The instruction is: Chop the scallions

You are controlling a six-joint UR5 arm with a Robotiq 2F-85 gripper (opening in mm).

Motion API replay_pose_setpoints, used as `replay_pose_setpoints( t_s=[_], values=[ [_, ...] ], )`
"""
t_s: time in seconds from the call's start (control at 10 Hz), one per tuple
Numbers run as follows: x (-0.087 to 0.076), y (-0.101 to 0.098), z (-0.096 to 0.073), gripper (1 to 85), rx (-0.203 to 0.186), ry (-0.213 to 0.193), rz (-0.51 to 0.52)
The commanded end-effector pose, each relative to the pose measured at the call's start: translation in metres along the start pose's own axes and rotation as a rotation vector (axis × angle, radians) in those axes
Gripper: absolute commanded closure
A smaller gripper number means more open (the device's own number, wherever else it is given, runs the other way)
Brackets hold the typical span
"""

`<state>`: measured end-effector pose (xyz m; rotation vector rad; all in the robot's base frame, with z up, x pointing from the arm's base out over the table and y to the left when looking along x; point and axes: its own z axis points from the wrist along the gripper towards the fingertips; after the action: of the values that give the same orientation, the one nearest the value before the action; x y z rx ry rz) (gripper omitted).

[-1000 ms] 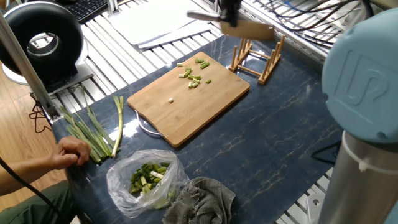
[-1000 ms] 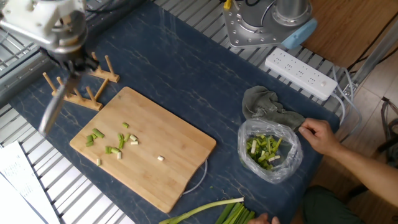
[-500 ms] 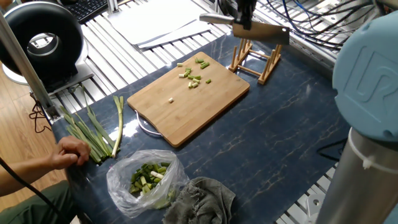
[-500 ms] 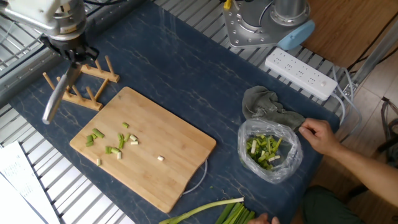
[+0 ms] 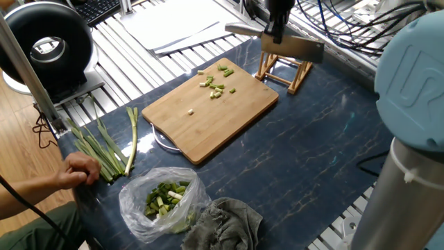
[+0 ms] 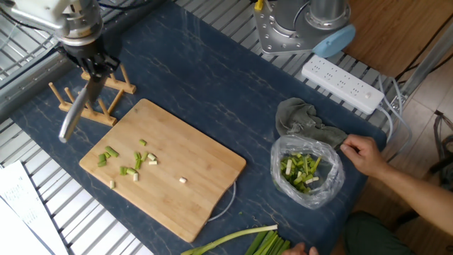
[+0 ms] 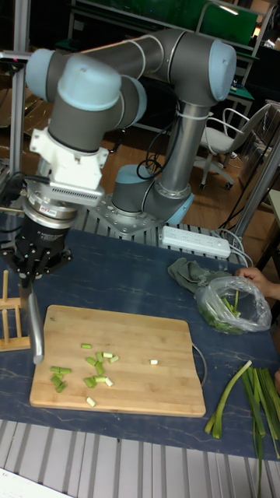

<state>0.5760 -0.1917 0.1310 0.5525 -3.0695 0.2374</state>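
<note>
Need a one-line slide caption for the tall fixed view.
Gripper holds knife beside wooden rack; cut scallions on cutting board.

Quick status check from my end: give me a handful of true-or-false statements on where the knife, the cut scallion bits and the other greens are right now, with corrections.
1. The end effector holds a knife near the wooden rack. True.
2. The cut scallion bits lie on the cutting board. True.
3. The knife blade is pressed into the bits. False: it hangs at the board's edge by the rack, away from them.
4. The plastic bag of chopped greens sits on the board. False: it sits on the table beside a grey cloth.
5. Uncut stalks lie off the board, near a person's hand. True.
</note>
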Motion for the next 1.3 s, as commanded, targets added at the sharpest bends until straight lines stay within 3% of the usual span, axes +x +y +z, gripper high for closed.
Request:
replay_pose_setpoints(
  t_s=[0.0,0.2,0.6,0.9,1.0,1.2],
  values=[
    [-0.006,0.008,0.017,84.0,-0.060,-0.043,0.020],
    [-0.004,0.013,0.031,84.0,-0.095,-0.051,0.020],
    [-0.009,0.006,0.059,84.0,-0.086,-0.100,0.011],
    [-0.013,0.004,0.069,84.0,-0.081,-0.115,0.009],
    [-0.014,0.005,0.070,80.0,-0.086,-0.121,0.001],
    [-0.015,0.010,0.069,57.0,-0.104,-0.130,-0.037]
  ],
)
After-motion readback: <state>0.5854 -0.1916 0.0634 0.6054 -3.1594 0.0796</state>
